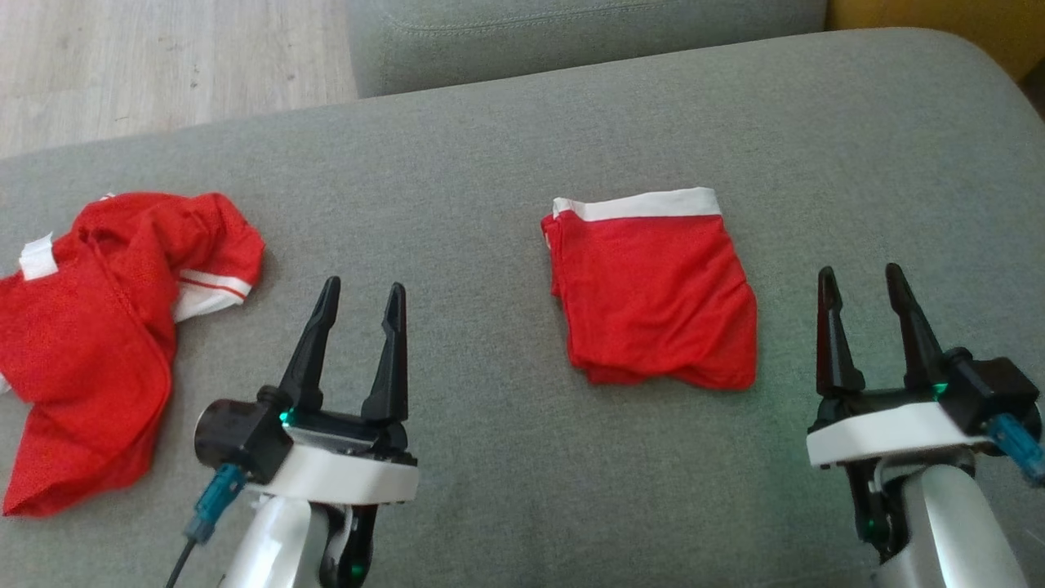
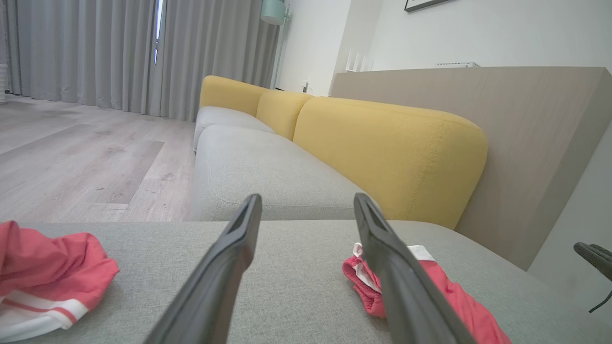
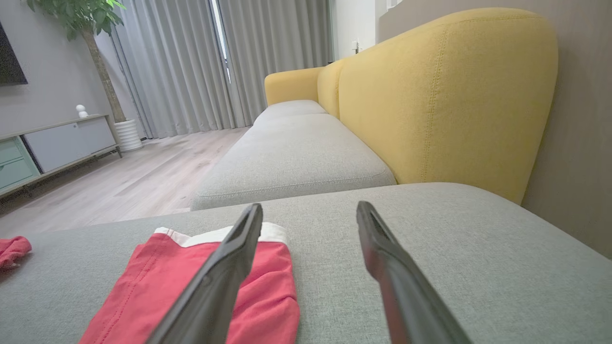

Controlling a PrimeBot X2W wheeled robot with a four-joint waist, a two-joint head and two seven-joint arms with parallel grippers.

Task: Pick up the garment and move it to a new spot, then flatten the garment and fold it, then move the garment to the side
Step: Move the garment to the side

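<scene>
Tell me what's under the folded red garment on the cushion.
The folded red garment lies flat on the grey cushion, which shows bare around its edges. Folded layers peek out at its left edge. Anything directly beneath it is covered; no bulge suggests a hidden object.

folded garment point(image 1: 653, 294): we see matt red cloth, finely knit, with a smooth white band point(image 1: 645, 204) along one edge.
crumpled garment point(image 1: 106, 343): to our eye the same matt red cloth, creased, with white trim.
sofa seat point(image 1: 490, 457): grey woven cloth, coarse-grained and matt.
backrest point(image 2: 382, 153): yellow woven cloth, matt, with stitched seams.
floor point(image 1: 163, 65): pale wood-look boards; we read a faint sheen.
left hand point(image 1: 364, 286), right hand point(image 1: 860, 269): dark matt plastic fingers on glossy white shells.
curtains point(image 2: 95, 52): grey cloth in soft folds.
</scene>
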